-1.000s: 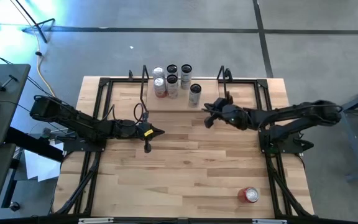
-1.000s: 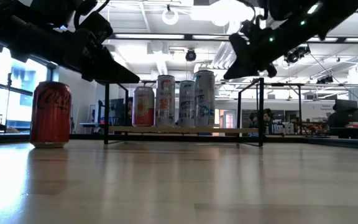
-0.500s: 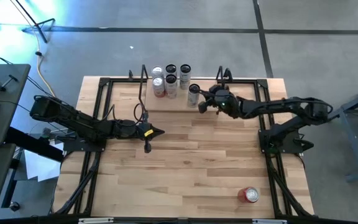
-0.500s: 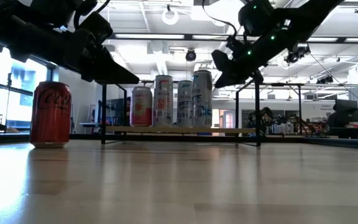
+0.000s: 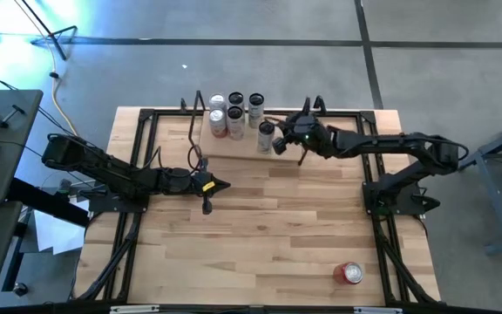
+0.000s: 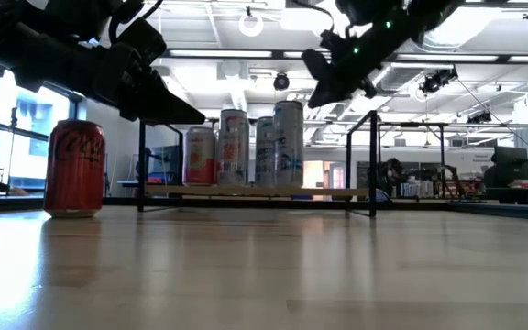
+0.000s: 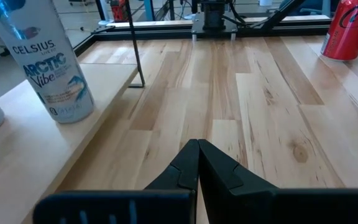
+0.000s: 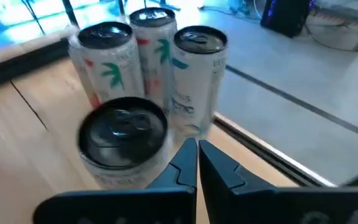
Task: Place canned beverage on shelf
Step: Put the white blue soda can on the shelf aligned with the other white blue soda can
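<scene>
table [image 5: 260, 227]: shut right gripper [image 5: 279, 145] beside cans [image 5: 237, 113] on shelf [image 5: 234, 145].

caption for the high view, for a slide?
Shut right gripper beside six cans on the shelf; left gripper waits mid-table.

both my arms were matte black, jointed tubes with thin black cables looped along them. the left arm [image 5: 120, 174] carried a yellow tag near its wrist. the right arm [image 5: 382, 146] showed small green lights. each pincer ended in dark, wedge-shaped fingers [image 7: 194, 168].
</scene>
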You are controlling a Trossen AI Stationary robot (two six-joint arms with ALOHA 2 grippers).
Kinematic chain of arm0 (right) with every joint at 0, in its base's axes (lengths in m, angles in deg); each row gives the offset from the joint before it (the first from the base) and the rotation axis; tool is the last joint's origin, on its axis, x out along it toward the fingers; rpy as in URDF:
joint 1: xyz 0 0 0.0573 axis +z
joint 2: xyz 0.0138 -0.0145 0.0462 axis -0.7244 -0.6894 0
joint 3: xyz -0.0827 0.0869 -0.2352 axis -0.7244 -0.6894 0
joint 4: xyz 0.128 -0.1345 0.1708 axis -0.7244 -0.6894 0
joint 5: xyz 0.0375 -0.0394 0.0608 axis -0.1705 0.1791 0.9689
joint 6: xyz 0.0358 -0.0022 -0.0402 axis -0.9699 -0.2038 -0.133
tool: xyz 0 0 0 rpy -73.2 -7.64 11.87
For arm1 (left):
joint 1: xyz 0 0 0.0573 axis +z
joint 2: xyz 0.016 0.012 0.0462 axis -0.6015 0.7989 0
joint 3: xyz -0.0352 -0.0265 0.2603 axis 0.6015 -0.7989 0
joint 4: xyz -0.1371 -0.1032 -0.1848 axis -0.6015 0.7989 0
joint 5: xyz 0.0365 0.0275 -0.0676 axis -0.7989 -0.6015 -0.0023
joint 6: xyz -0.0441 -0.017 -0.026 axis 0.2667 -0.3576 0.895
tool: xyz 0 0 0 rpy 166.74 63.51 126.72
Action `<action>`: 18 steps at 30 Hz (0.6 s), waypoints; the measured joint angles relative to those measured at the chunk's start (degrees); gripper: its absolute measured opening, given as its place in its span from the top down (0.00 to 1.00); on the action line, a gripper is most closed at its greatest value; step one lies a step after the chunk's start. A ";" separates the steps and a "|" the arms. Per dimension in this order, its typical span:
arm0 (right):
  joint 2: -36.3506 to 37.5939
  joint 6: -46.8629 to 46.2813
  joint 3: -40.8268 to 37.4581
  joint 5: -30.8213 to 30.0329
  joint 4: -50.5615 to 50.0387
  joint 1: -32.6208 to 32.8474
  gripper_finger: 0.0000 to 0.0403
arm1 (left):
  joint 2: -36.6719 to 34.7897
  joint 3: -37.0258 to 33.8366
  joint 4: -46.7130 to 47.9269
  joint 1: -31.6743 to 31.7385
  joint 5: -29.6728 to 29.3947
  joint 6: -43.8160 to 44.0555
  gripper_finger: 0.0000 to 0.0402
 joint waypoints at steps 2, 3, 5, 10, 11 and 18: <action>-0.25 0.90 2.94 -0.17 -5.94 0.06 1.00 | 0.00 0.00 -0.02 0.00 0.00 0.00 1.00; -0.49 1.21 4.38 -0.07 -8.71 0.16 1.00 | 0.00 0.00 0.00 0.00 0.00 0.00 1.00; -0.37 1.28 7.32 -0.38 -11.88 0.46 1.00 | 0.00 0.00 0.02 0.00 0.00 0.00 1.00; -0.44 -3.16 8.80 0.75 -17.61 1.69 1.00 | 0.00 0.00 0.03 0.00 0.00 -0.03 1.00; -0.42 -4.12 8.43 1.40 -17.59 1.94 1.00 | 0.00 0.00 0.03 0.00 0.00 -0.03 1.00; -0.15 -5.63 5.19 3.54 -17.33 3.19 1.00 | 0.00 0.00 0.03 -0.04 0.00 0.07 1.00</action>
